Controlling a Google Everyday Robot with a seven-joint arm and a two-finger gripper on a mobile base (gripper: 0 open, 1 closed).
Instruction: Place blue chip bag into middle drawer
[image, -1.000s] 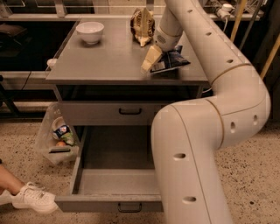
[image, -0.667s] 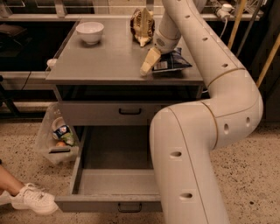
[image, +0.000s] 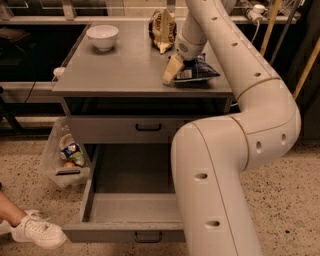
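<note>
- My gripper (image: 174, 74) is down on the cabinet top (image: 115, 70), near its front edge and toward the right front corner, right at the left end of the blue chip bag (image: 199, 73).
- Whether it has hold of the bag or is only touching it, I cannot tell (the wrist blocks my line of sight).
- The bag lies flat, long axis roughly along the front edge. Its body runs from the gripper toward the right edge.
- The middle drawer (image: 115, 233) stands pulled out below, nothing visible inside, forward of the front edge and well under the shallower closed drawer with the black handle (image: 148, 128).
- My judgement is that the move turns on this: the bag has to come up, then forward past the front edge and down, slightly left of where it lies.
- A tan snack bag (image: 162, 29) stands at the back edge just behind the wrist, and a white bowl (image: 102, 36) sits near the back left corner. Neither is in that path.
</note>
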